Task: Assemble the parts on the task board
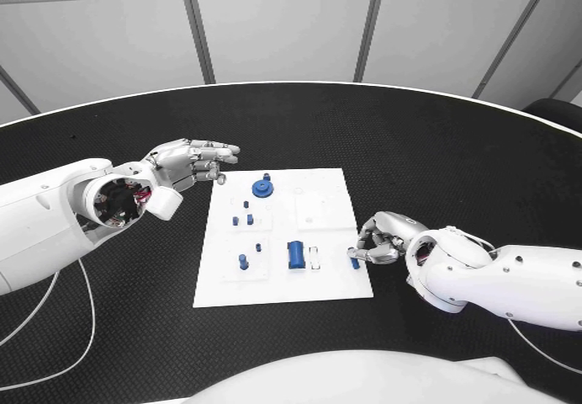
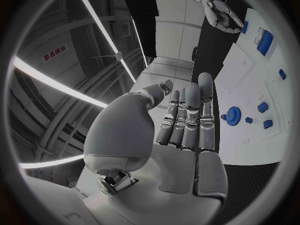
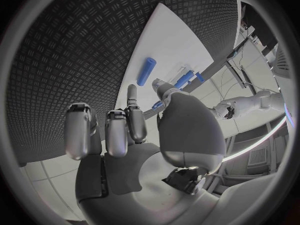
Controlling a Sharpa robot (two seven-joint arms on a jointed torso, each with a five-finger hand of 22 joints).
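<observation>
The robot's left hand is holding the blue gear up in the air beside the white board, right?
Not quite. The left hand hovers beside the task board but holds nothing. The head view shows the blue gear resting on the board, near its far edge.

lab: robot arms at black table (image 1: 461, 135)

Your left hand (image 1: 192, 163) hangs off the left arm (image 1: 55, 215), palm up-ish, fingers (image 2: 190, 112) straight and side by side, holding nothing. Your right hand (image 1: 383, 239) is curled in at the end of the right arm (image 1: 510, 282), fingers (image 3: 119, 132) bent down, thumb tucked close.
</observation>
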